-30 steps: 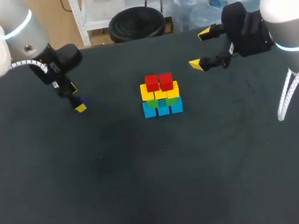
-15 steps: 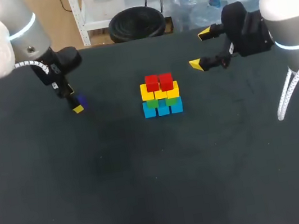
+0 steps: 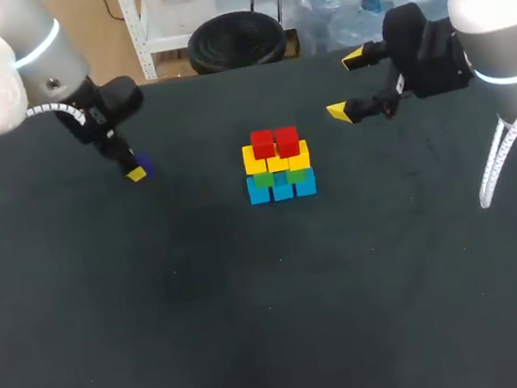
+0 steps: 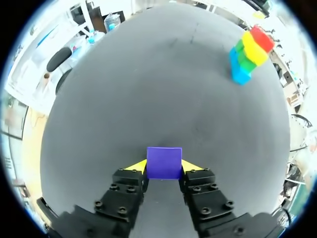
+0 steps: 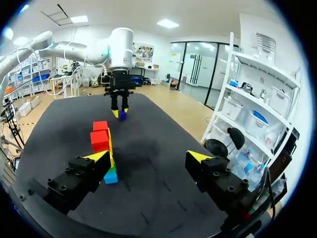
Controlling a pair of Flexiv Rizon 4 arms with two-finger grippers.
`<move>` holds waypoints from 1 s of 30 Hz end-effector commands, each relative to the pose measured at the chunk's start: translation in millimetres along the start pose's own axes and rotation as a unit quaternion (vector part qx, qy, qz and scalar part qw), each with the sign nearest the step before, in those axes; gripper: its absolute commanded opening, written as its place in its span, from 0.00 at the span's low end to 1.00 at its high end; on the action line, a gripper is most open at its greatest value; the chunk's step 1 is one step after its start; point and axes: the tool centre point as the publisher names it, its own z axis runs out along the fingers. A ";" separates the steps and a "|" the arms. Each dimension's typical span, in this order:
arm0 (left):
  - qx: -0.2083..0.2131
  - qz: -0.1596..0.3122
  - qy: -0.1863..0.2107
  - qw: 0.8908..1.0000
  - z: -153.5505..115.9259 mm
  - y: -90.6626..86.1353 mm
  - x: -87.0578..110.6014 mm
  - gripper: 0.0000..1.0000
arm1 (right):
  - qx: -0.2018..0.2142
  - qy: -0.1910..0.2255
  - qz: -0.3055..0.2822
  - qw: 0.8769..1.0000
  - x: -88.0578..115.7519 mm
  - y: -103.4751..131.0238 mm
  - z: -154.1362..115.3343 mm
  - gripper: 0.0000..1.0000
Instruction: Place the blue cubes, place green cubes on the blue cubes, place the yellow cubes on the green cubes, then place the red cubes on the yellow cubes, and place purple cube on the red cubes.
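**Between the left fingers: purple cube, pinched**

Between the yellow tips of the left gripper sits the purple cube. It is a smooth, flat-faced block with crisp edges. One wedge-shaped tip presses each of its side faces, so the fingers are clamped onto it. In the head view the cube shows only as a dark patch beside a yellow tip. Whether it touches the table cannot be told.

Well ahead of the left fingers and off to one side stands the stack, well apart from the cube. It is built in layers: blue cubes in a row at the base, green cubes on them, and yellow cubes above. Two red cubes sit side by side on top. All are plain, matte, square-cornered blocks.

The right gripper has its fingers spread wide. In its wrist view the stack stands just ahead of one finger, and the left gripper with its cube is farther ahead, beyond the stack.

The table is a dark, matte, faintly mottled surface.
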 end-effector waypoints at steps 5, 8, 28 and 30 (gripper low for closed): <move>0.024 0.052 -0.033 0.998 -36.3 -39.8 -25.7 0.00 | 0.000 0.000 0.000 1.000 -0.1 0.1 -1.0 1.00; 0.018 0.054 -0.035 0.998 -54.3 -55.2 -42.2 0.00 | 0.000 0.000 0.000 1.000 -0.1 0.1 -1.0 1.00; -0.049 -0.026 -0.077 0.995 -122.2 -167.5 -126.1 0.00 | 0.000 0.000 0.000 1.000 -0.1 0.1 -1.0 1.00; -0.035 -0.003 -0.065 0.997 -123.1 -176.4 -131.7 0.00 | 0.000 0.000 0.000 1.000 -0.1 0.1 -1.0 1.00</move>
